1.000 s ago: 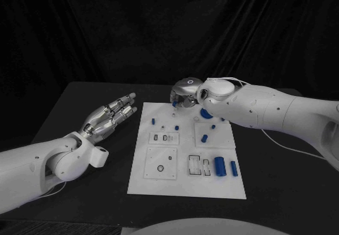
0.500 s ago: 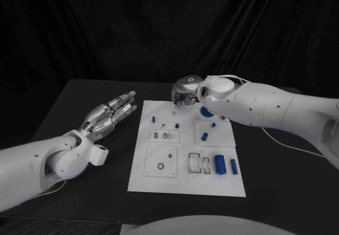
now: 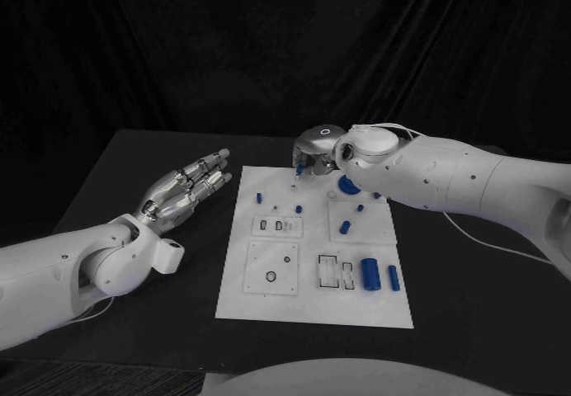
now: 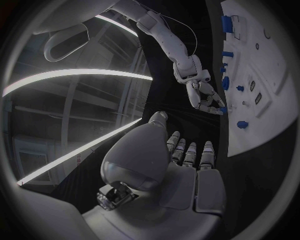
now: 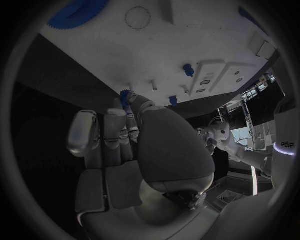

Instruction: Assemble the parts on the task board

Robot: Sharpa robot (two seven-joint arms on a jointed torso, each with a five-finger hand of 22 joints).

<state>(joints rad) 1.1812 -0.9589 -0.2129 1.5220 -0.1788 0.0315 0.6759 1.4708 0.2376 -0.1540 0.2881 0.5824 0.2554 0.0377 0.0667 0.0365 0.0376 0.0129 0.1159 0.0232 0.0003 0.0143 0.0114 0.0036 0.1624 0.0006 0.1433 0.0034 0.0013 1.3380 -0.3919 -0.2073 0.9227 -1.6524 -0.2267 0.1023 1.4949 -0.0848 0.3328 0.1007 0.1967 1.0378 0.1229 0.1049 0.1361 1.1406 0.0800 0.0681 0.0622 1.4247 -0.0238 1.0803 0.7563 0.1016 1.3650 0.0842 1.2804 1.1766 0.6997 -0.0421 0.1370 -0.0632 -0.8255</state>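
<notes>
Head view: white task board (image 3: 312, 313) flat at centre of black table (image 3: 143, 165). Left hand (image 3: 185, 191) off the board's left edge, above the table, fingers extended side by side and slightly apart, holding nothing, touching nothing. Right hand (image 3: 314, 157) at the board's far edge, fingers bent downward; small blue part (image 3: 296, 171) at the fingertips. Blue gear (image 3: 347, 187) lying on the board just beside that hand. Blue pegs (image 3: 260, 197) standing in the far half of the board; two blue cylinders (image 3: 370, 276) lying in the near right corner.

Left wrist view: left hand (image 4: 181, 165) flat and straight-fingered, palm bare. Right hand (image 4: 205, 97) seen across the gap, fingertips down at the task board's (image 4: 275, 115) edge on a small blue part (image 4: 222, 110).

Right wrist view: right hand (image 5: 134, 145) with thumb and one finger meeting on the small blue part (image 5: 125, 96), pinched just off the task board (image 5: 206, 40) edge; remaining fingers extended alongside. Contact between part and board: cannot tell. Blue gear (image 5: 76, 12) lying on the board, well apart from the pinch.
</notes>
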